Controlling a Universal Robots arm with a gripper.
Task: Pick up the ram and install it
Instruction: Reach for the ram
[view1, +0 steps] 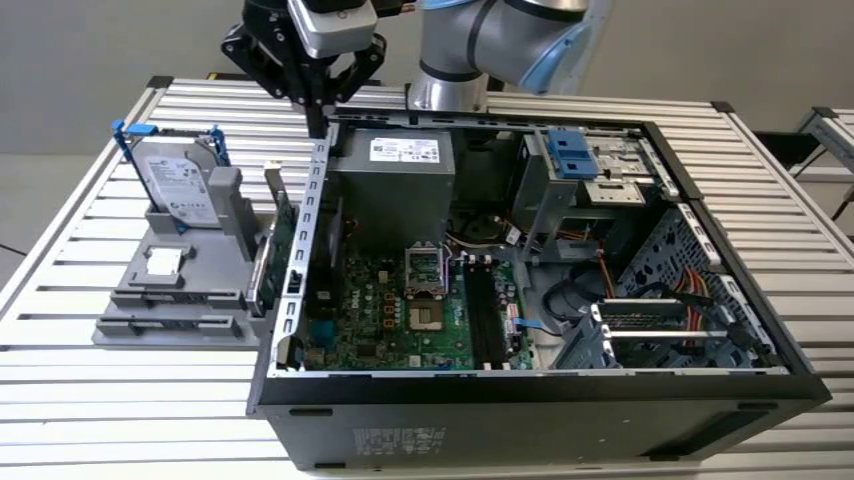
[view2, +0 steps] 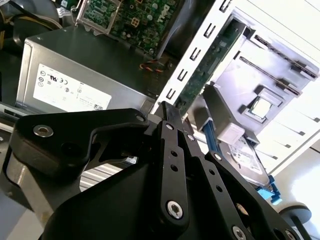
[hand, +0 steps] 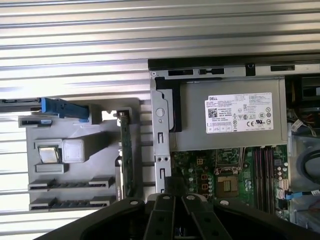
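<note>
The jaws (view1: 318, 126) hung pressed together, pinching nothing we could see, just above the case's side wall (view1: 310, 215); to one side of them the green card (view1: 283, 255) and the hard drive (view1: 176, 185) stood in the grey fixture (view1: 147, 300) on the desk (view1: 80, 390); the ram (view1: 478, 312) seemed seated in a slot of the motherboard (view1: 380, 315), well apart from the jaws, though we could not be sure.
</note>
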